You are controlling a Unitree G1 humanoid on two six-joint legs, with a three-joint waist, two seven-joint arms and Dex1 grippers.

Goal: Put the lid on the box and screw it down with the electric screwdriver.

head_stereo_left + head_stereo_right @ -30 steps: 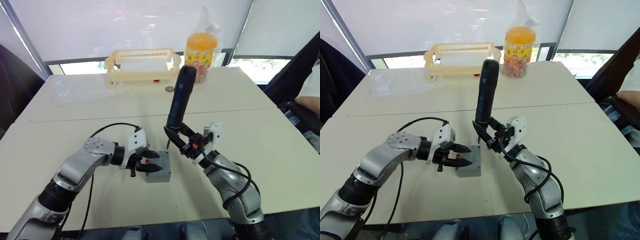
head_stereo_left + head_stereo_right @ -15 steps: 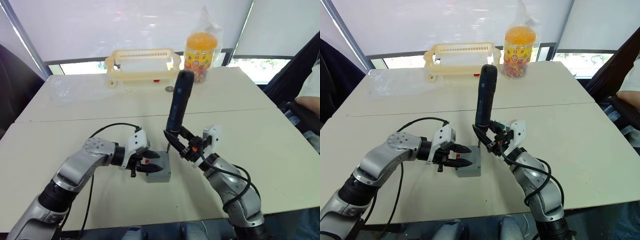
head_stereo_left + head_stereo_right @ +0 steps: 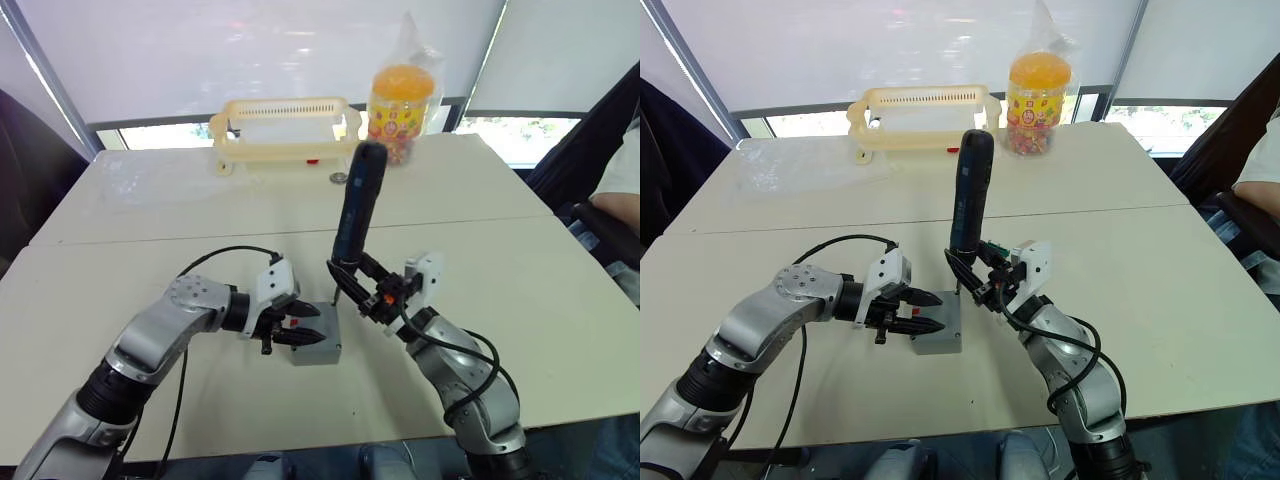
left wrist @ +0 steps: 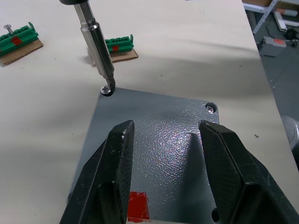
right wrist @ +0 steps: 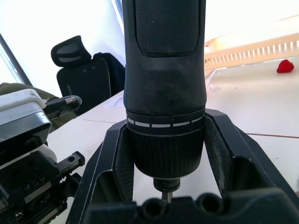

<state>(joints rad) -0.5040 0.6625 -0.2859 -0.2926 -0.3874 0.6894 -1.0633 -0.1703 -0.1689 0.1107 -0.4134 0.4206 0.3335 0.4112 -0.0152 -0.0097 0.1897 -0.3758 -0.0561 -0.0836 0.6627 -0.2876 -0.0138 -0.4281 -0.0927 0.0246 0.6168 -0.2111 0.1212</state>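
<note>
The thin grey square plastic lid (image 4: 159, 144) lies on the small grey plastic box (image 3: 318, 345) near the front of the beige table (image 3: 520, 250). The left gripper (image 3: 290, 327) is over it, fingers (image 4: 117, 158) part open — clasping nothing. The right gripper (image 3: 352, 290) clenches the long black-and-blue electric screwdriver (image 3: 356, 205) upright, its metal bit (image 4: 96, 42) on a corner screw (image 4: 108, 90).

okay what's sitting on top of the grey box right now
The lid covers the box, with a screw in one corner. The electric screwdriver bit meets a screw at another. The left gripper hovers open above. The lid hides the box's inside.
</note>
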